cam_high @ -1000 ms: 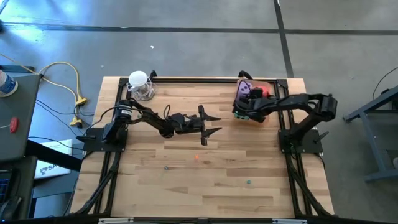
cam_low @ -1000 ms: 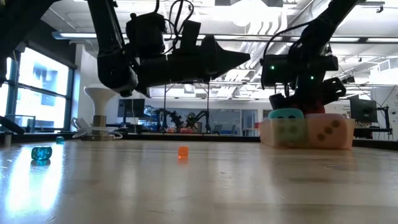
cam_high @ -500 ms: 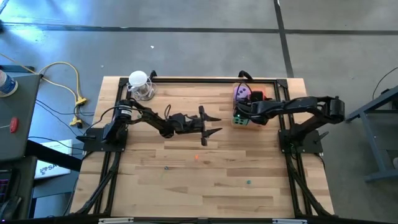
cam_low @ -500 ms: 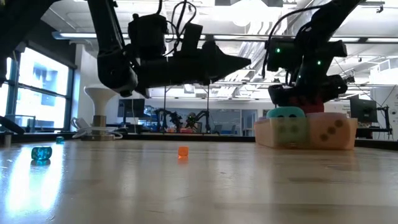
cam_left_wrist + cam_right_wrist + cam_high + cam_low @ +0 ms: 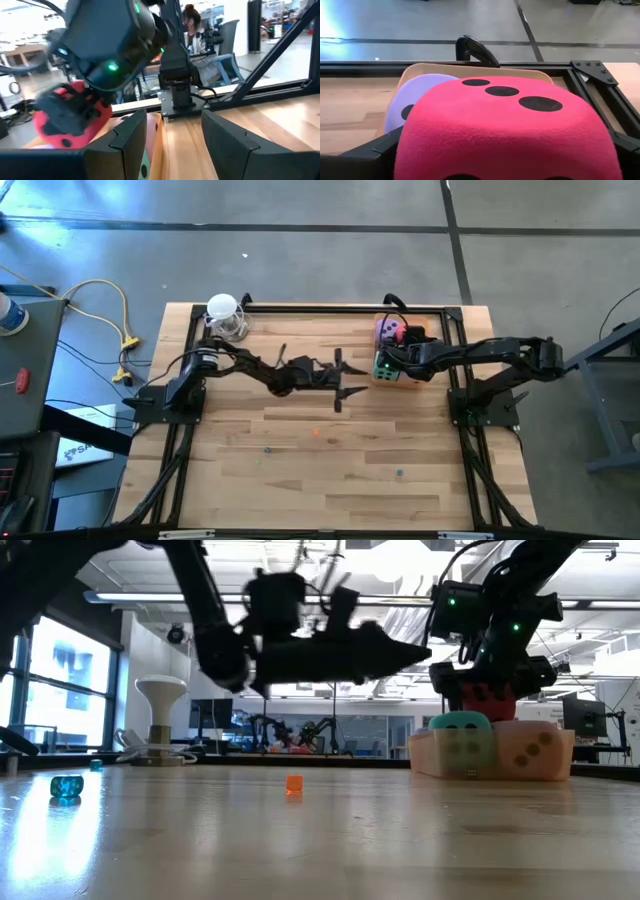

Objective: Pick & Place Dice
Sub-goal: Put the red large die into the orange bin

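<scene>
Right pincer (image 5: 487,700) is clamped on the red die (image 5: 489,698) just above the tray (image 5: 495,754), where the mint die (image 5: 461,743) and pink die (image 5: 531,748) sit; left pincer (image 5: 405,650) hovers mid-counter (image 5: 300,840).

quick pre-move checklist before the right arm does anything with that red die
1. Right gripper holding the red die: ok, the die sits between its fingers in the right wrist view.
2. Die lifted clear of the tray: ok, in the low view it hangs above the mint green die.
3. Other dice in the tray: ok for mint green, pink die and purple die.
4. Free slot in the tray for the red die: cannot tell.
5. Left gripper clear of the tray: ok, open and hovering mid-table beside it.
6. Orange bead out of the way: ok, apart from the tray.
</scene>
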You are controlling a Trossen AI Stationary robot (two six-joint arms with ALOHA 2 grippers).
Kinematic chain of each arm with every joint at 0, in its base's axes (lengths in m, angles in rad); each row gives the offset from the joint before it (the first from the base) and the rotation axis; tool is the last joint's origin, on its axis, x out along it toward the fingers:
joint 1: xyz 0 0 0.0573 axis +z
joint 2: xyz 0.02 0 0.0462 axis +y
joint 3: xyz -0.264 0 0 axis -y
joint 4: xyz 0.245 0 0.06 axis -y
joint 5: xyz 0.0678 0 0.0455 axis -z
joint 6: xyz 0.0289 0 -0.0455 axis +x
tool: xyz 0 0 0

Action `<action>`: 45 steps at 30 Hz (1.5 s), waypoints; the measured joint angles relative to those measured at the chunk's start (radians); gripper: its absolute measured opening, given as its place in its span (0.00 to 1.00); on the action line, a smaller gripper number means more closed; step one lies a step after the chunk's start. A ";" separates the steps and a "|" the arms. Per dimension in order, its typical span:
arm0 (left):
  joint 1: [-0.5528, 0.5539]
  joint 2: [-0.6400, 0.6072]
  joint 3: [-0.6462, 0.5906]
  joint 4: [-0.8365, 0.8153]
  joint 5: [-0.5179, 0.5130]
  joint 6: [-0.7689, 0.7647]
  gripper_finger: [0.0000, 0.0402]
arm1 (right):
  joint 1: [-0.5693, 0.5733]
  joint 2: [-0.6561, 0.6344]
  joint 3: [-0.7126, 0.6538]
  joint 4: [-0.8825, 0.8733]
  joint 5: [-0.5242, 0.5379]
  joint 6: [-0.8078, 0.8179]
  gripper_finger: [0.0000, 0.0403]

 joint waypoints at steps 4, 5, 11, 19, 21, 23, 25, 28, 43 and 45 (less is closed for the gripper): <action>0.001 0.094 0.109 -0.031 0.023 0.045 0.45 | 0.000 -0.011 0.000 0.001 -0.003 0.002 0.99; 0.002 0.115 0.132 -0.034 0.023 0.069 0.45 | 0.000 -0.017 0.000 0.000 -0.004 0.002 0.99; 0.013 0.238 0.316 -0.048 0.034 0.069 0.45 | 0.001 -0.037 0.001 0.000 -0.017 0.002 0.99; 0.028 0.341 0.548 -0.204 0.045 0.045 0.45 | 0.000 -0.037 0.001 -0.009 -0.012 0.003 0.99; 0.033 0.343 0.568 -0.247 0.045 0.042 0.45 | 0.000 -0.037 0.001 -0.042 0.006 0.040 0.99; 0.035 0.343 0.575 -0.255 0.046 0.032 0.45 | 0.000 -0.036 0.001 -0.073 0.007 0.075 0.99; 0.038 0.343 0.575 -0.251 0.048 0.022 0.45 | 0.000 -0.036 0.001 -0.093 0.001 0.078 0.99; 0.048 0.343 0.575 -0.259 0.081 0.020 0.45 | 0.000 -0.036 0.001 -0.133 -0.015 0.089 0.99; 0.093 0.343 0.575 -0.239 0.071 0.111 0.45 | 0.042 -0.165 0.001 -0.124 -0.026 0.105 0.99; 0.087 0.343 0.575 -0.236 0.069 0.135 0.45 | 0.042 -0.171 0.001 -0.125 -0.029 0.104 0.99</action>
